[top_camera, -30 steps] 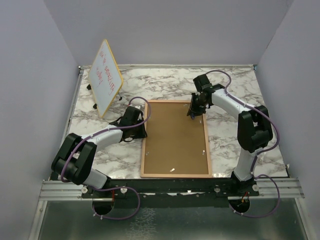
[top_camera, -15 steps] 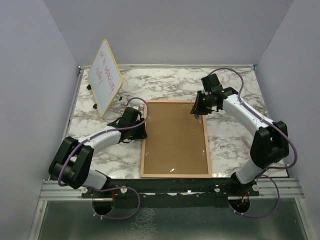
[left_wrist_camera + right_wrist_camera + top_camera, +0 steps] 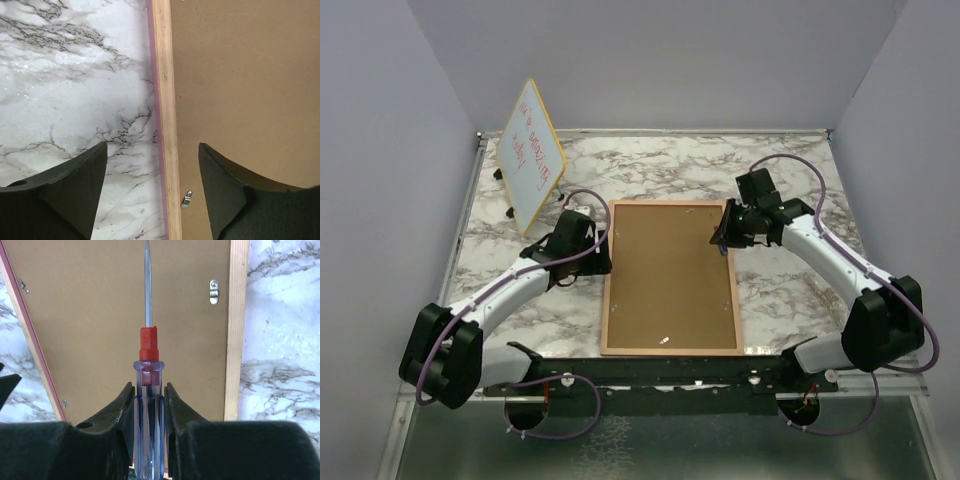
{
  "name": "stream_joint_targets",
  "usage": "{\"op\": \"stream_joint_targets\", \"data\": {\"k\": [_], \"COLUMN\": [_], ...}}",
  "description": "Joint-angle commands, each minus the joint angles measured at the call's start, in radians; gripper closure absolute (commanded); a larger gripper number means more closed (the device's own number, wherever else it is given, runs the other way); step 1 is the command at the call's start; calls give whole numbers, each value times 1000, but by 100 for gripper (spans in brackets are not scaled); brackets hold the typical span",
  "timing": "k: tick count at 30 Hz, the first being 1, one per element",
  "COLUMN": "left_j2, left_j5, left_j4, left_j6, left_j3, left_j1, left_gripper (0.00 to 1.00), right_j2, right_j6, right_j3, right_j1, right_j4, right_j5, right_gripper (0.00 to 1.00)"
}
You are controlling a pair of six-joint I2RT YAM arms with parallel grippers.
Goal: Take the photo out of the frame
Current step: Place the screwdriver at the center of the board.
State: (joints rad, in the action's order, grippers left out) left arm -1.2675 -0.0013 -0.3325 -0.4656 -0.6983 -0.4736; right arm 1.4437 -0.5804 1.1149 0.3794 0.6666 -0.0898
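While the frame (image 3: 670, 275) lies flat on the marble table (image 3: 790, 170) with its brown fibreboard back facing up, the photo is hidden in all three views; only the backing and the thin pink-edged wooden rails show. The frame's long sides run away from the arm bases, and its near short edge sits close to the table's near edge.

Left gripper (image 3: 152, 160) is at the frame's left long edge, toward the far end. Its fingers (image 3: 80, 180) are spread wide and hold nothing. One finger is over bare marble outside the rail, the other over the brown back inside it, so they straddle the rail. Can't tell whether either finger touches down. A small metal clip (image 3: 186, 199) sits on the back just inside that rail, between the two fingers.

Right gripper (image 3: 149, 390) is at the frame's far right corner area, clamped on a screwdriver (image 3: 148, 365) with a clear blue handle and red collar. The thin shaft points out over the brown back, and the tip runs off the top of the wrist view, so contact with the back can't be judged. Another metal clip (image 3: 214, 291) sits on the back just inside the frame's rail to one side of the shaft, apart from it.

A yellow-edged whiteboard (image 3: 532, 155) with red writing stands tilted beyond the frame's far left corner — not touching it.
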Motion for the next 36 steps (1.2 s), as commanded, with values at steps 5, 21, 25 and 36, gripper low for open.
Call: {"op": "stream_joint_targets", "data": {"k": [5, 21, 25, 36], "left_j2": [141, 242, 246, 241], "left_j5": [28, 11, -33, -110], "left_j4": [-98, -85, -89, -115], "left_j6": [62, 72, 70, 50], "left_j3": [-4, 16, 19, 22], "left_j1": [-1, -2, -2, -3], "left_gripper": [22, 1, 1, 1], "right_j2": [-178, -416, -440, -471], "right_j6": [-40, -86, -60, -19], "right_j3": [-111, -330, -326, -316], "right_j1": [-4, -4, -4, -4], "right_j4": [-21, -34, -26, 15], "right_j5": [105, 265, 259, 343], "right_gripper": [99, 99, 99, 99]}}
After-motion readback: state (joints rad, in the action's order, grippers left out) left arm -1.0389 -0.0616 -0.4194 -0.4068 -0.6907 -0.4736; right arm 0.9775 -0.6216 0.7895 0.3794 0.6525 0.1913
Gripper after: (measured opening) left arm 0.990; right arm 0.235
